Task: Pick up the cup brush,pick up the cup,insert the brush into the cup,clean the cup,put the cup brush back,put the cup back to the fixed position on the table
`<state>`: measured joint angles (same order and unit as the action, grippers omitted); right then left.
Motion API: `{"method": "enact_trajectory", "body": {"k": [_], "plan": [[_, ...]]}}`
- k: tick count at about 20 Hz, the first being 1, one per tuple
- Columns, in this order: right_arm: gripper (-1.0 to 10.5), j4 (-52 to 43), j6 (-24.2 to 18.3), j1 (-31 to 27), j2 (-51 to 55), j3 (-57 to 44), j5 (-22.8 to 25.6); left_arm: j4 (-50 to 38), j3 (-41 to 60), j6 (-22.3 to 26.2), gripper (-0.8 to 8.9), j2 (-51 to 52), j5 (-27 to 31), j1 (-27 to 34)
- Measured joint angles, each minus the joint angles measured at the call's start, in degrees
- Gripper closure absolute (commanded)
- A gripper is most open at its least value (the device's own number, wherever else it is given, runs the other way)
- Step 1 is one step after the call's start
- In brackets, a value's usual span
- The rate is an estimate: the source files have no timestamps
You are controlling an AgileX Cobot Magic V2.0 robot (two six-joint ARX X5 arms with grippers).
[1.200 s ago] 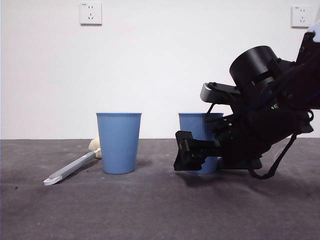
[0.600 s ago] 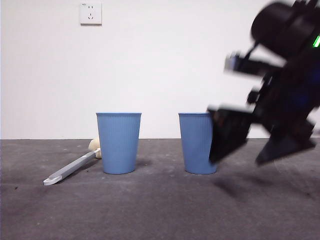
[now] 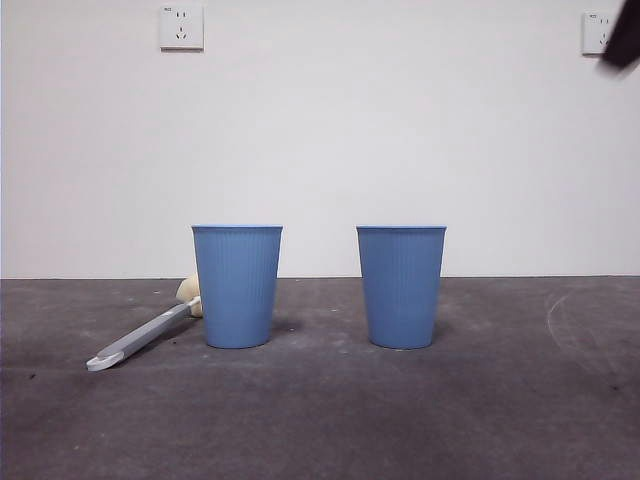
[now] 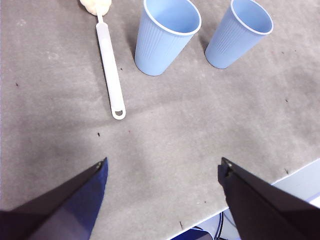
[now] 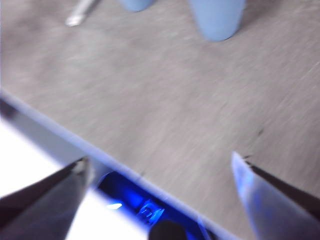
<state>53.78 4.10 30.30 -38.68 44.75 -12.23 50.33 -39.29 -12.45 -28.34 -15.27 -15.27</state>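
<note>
Brush [image 3: 140, 335]: lies flat on the table [image 3: 320, 420], leftmost. Thin grey handle, white loop at the near end; plump cream sponge head at the far end, largely hidden behind the left cup [image 3: 237, 286] in the front view and cut by the frame edge in the left wrist view.

Left cup: blue plastic, finely ribbed, tapering to the base, upright, just beside the brush.

Right cup [image 3: 401, 286]: identical in shape and colour, upright, standing apart from the left cup. No gripper touches it.

Table: dark grey, matte, with pale scuffs and dusty marks.

Left gripper [image 4: 162, 172]: jaws spread wide, nothing between them, held above bare table, well clear of brush and cups.

Right gripper [image 5: 160, 165]: jaws spread wide, holding nothing, over the table's near edge, well away from the cups. That view is blurred; only the cups' lower parts show. A black tip shows at the front view's top right corner.
</note>
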Motion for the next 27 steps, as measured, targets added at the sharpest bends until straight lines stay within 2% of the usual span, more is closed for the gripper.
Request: {"method": "enact_trajectory", "body": {"k": [2, 3, 4, 7, 13, 17, 27], "plan": [[7.8, 5.16, 0.04, 0.00, 1.73, 2.82, -2.05, 1.53, 0.00, 0.02, 6.47, -0.02, -0.02, 0.00], [8.7, 7.63, 0.02, 0.02, 2.08, 4.22, -3.32, 2.45, 0.00, 0.02, 7.69, -0.02, -0.02, 0.00], [9.6, 9.62, 0.00, 0.00, 2.08, 5.27, -4.63, 2.97, 0.00, 0.17, 8.31, 0.00, -0.02, 0.00], [9.6, 12.70, -0.07, 0.02, 2.05, 6.47, -6.23, 3.23, 0.00, 0.90, 8.22, -0.02, -0.20, 0.00], [9.5, 14.01, 1.09, 0.02, 1.73, 6.47, -5.73, 3.26, 0.00, 1.36, 8.21, -0.02, -0.17, 0.00], [9.5, 13.97, 1.31, 0.04, 1.68, 6.47, -1.16, 3.26, 0.00, 1.42, 8.21, -0.24, -0.17, 0.00], [9.5, 13.97, 1.29, 0.04, 1.68, 6.47, 14.34, 1.11, 0.00, 1.60, 8.17, -2.89, 0.09, 0.00]]}}
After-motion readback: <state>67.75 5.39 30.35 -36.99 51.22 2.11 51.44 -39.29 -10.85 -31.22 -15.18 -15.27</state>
